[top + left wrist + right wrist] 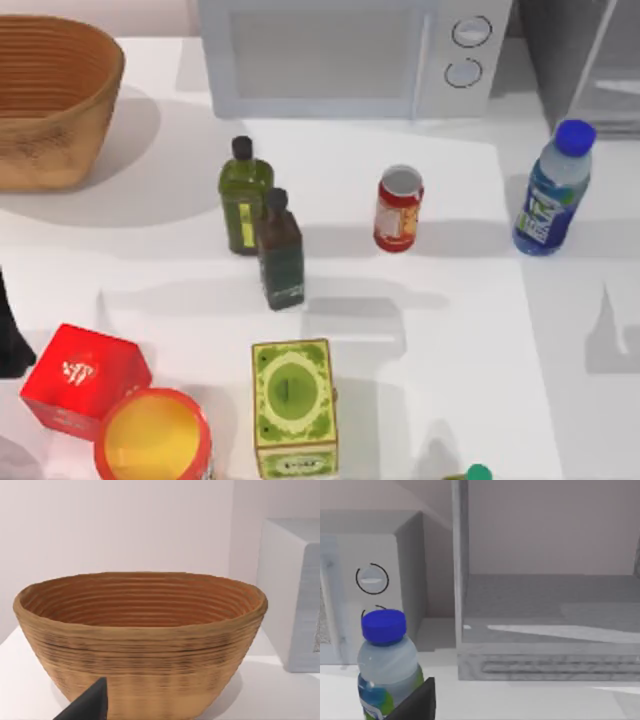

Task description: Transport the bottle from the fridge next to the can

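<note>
Step in hand: the bottle point(549, 195) stands upright on the table point(470, 330), outside the fridge point(590, 60) and just in front of it, well right of the can point(398, 208); the carry to the can appears not yet done.
Right gripper point(417, 702): one dark finger shows just beside the bottle's label; grasping or released cannot be told.
Left gripper point(87, 705): idle, facing the wicker basket point(140, 640); state cannot be told.
Next move: likely a firm hold on the bottle, then a leftward carry to bare table beside the can.
Surface: white tabletop, crowded at centre and front with bottles and boxes.
Room: pale wall; white microwave point(350, 55) at the table's back.
</note>
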`<state>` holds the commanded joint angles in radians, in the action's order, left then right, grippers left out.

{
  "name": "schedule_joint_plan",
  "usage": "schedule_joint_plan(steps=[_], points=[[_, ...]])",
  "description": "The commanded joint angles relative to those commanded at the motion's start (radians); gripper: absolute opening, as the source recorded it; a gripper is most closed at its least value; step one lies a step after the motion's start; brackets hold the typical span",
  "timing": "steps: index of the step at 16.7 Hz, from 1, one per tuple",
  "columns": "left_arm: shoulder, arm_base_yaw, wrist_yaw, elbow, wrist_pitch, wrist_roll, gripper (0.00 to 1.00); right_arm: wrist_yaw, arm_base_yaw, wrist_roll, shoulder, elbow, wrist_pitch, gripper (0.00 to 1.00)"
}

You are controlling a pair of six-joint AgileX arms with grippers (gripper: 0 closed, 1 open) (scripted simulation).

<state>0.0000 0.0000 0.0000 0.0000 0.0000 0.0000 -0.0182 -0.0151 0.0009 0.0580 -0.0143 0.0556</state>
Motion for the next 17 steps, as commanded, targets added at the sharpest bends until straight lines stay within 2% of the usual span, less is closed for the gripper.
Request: schedule_joint_plan(steps=[10,13,17], points=[[0.000,0.000,0.000,0.000,0.000,0.000,1.00,0.015,0.013,-0.001,-0.082,-0.013,-0.088,1.00],[0.000,0.000,0.000,0.000,0.000,0.000,1.00,0.015,0.014,-0.001,-0.172,-0.087,-0.216,1.00],[0.000,0.000,0.000,0.000,0.000,0.000,1.00,0.018,0.013,-0.001,-0.341,-0.225,-0.526,1.00]])
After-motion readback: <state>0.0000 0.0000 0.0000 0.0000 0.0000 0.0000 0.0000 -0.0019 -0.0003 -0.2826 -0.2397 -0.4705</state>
